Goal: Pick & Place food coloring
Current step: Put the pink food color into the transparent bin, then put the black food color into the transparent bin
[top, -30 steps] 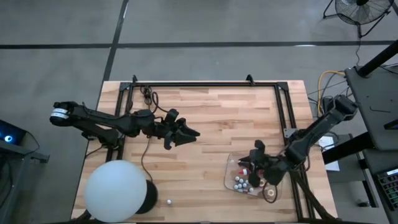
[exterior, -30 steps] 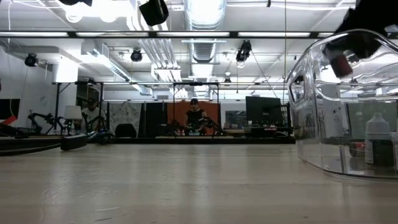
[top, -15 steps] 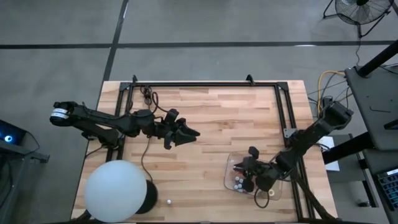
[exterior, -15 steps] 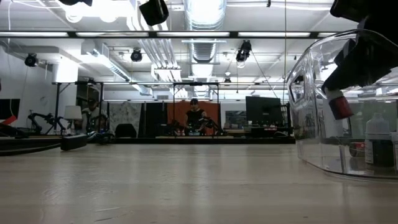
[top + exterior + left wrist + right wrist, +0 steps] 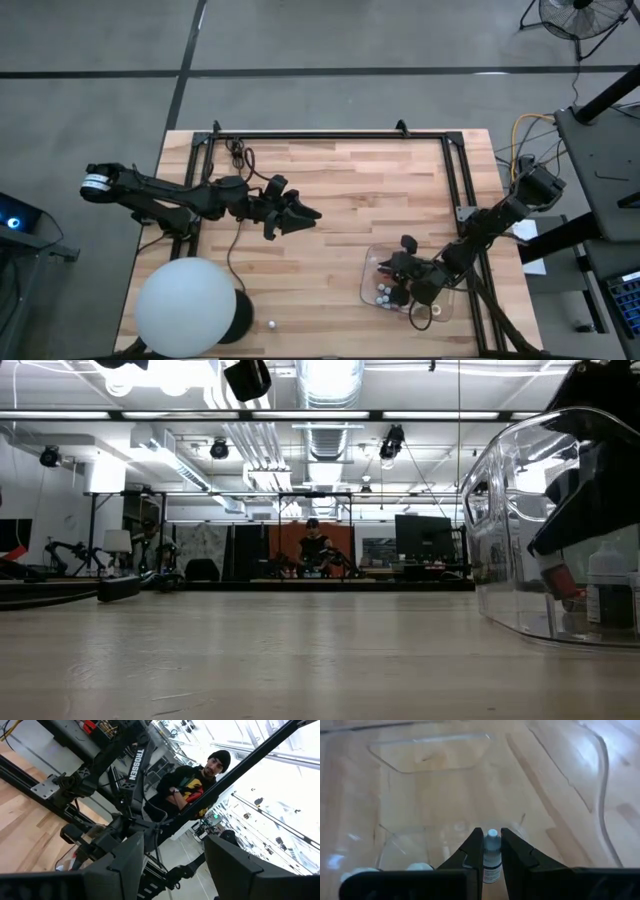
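The clear plastic tray sits at the table's near right, and several tiny food coloring bottles lie in it. My right gripper is down inside the tray, shut on one small whitish bottle. Other bottle caps show on the tray floor beside it. One loose bottle stands on the wood near the front edge. My left gripper hovers open over the middle of the table, nothing between its fingers. My right gripper pinches the small bottle by its body between the two fingers. The bottle lies along the fingers, its pale rounded end just past their tips. The fingers slant down from the table's right side. In the low view the gripper's lower end hangs above the tray floor.
A big white ball on a dark base stands at the near left corner. A black frame runs along the far edge and both sides. Bare wood lies between the arms. A person sits in the room beyond.
My right gripper has gone down into the clear tray with the small bottle, staying shut on it, and now hangs low between the tray's walls.
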{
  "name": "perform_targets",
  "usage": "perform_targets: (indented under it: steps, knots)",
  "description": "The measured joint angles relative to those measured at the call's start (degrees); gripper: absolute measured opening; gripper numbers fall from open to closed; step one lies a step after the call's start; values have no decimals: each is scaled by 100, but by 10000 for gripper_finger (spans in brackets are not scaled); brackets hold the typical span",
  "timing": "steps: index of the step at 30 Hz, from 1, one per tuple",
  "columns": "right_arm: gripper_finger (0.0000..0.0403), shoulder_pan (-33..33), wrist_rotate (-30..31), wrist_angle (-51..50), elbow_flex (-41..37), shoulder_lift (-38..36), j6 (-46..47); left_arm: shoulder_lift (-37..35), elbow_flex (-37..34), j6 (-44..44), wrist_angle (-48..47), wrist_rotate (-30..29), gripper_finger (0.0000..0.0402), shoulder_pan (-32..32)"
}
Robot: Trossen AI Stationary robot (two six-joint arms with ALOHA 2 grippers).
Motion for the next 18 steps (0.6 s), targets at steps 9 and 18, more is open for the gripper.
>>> perform_targets:
  steps: [9, 18]
  knots:
    - [95, -2, -173, 0, -140, 17, 474, 0, 0, -37, 2, 0, 181, 0]
    - [124, -7, -216, -112, 71, -221, 345, 0, 0, -91, 28, 61, 181, 0]
